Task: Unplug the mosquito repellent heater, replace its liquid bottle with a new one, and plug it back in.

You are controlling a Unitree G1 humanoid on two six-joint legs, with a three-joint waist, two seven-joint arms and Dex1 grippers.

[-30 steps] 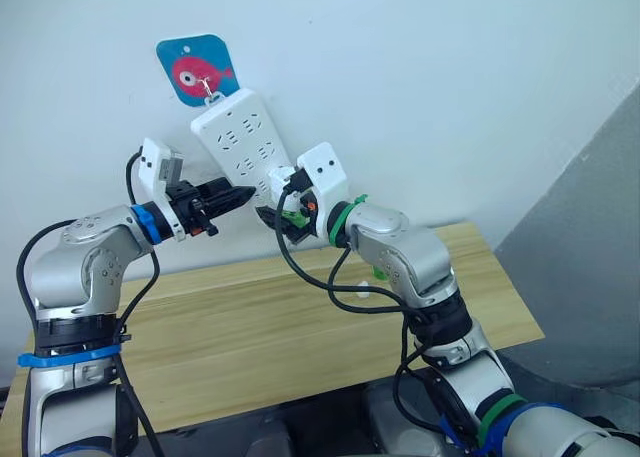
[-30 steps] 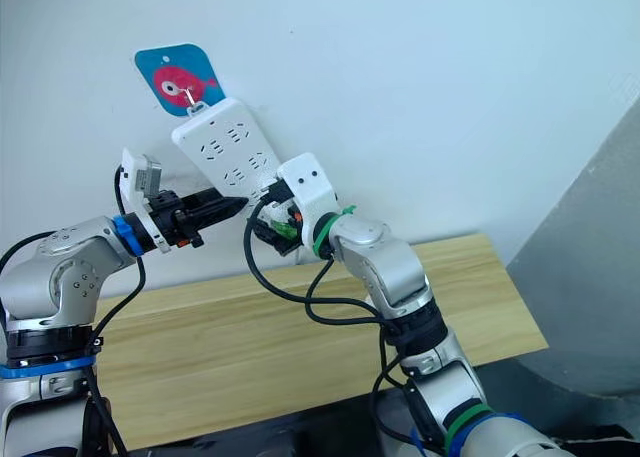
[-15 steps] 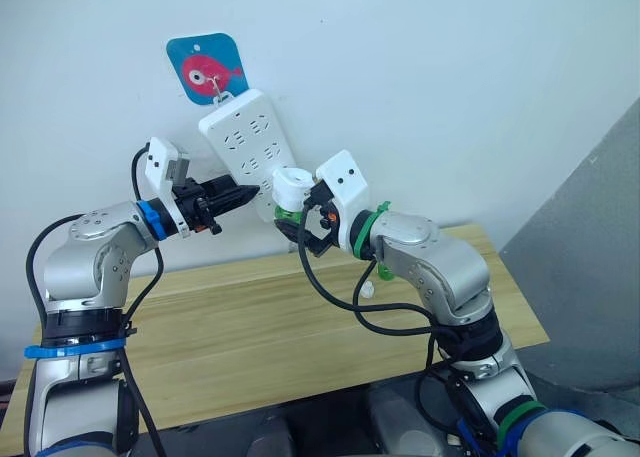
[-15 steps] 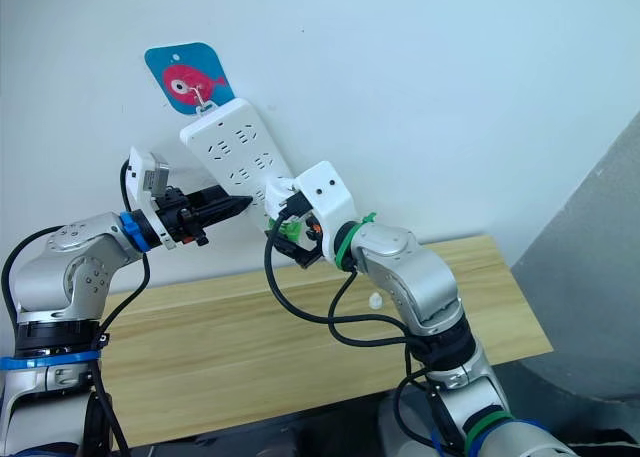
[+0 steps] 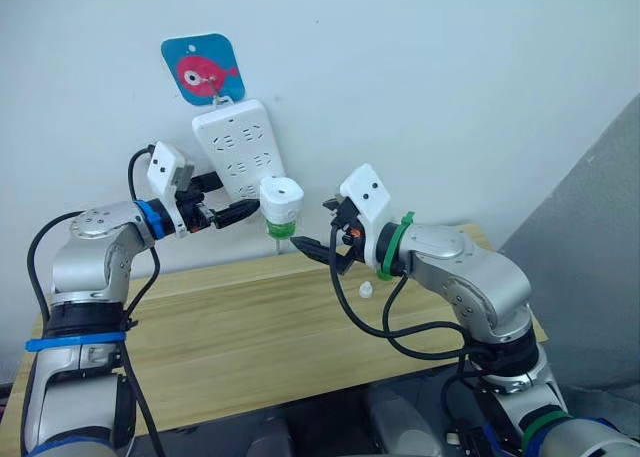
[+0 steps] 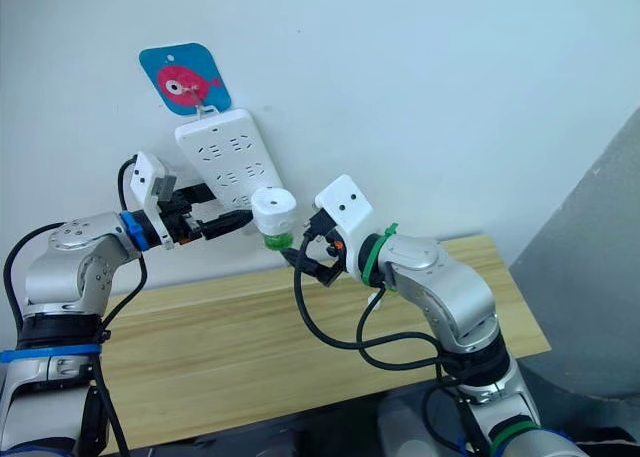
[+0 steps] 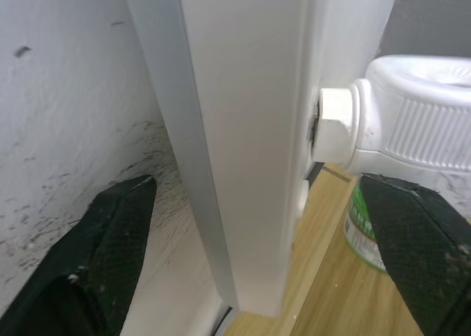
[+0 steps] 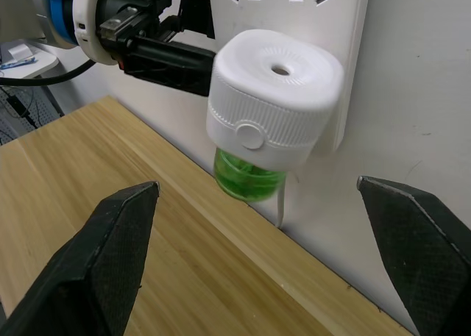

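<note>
since half a second ago the right gripper [image 5: 312, 248] has drawn back from the mosquito repellent heater [image 5: 281, 199], jaws open and empty. the heater sits plugged into the power strip [image 5: 238, 153], a green bottle [image 8: 250, 180] beneath it. the left gripper [image 5: 243, 213] straddles the strip's lower end, jaws open. plugging in looks done – next, probably the left arm withdraws while the right gripper goes back to the heater and closes on it.

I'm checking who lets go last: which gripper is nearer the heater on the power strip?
Left. The left gripper straddles the power strip edge right beside the heater; the right gripper sits open, backed off below and to its right.
</note>
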